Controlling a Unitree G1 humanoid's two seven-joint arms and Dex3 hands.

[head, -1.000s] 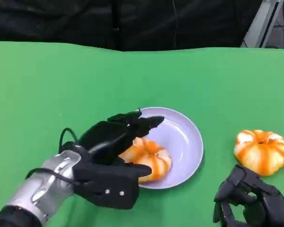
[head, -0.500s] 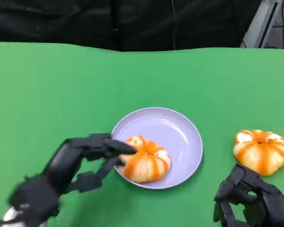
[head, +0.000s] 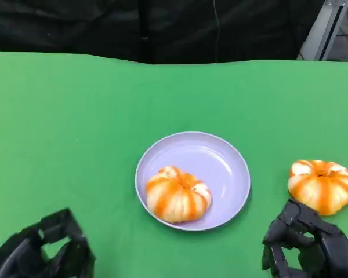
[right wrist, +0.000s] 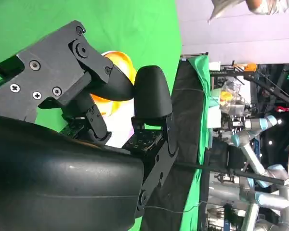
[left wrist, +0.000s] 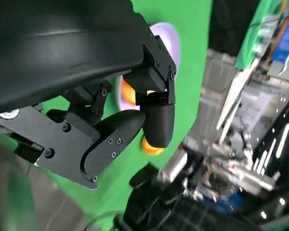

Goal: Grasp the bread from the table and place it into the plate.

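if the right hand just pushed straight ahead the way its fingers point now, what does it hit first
Most likely the bread on the table. In the head view the right hand sits just short of it, and the right wrist view shows that bread beyond the fingertips. Height above the table is unclear, so the hand might pass over it.

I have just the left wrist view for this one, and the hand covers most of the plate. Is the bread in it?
Observer: Yes. One bread lies in the plate, toward its near left side.
Operator: And the orange bit past the fingers?
Observer: A second bread, on the table right of the plate, not touching it.
Operator: Where's the right hand?
Observer: The right hand sits just in front of the second bread, fingers curled, holding nothing.
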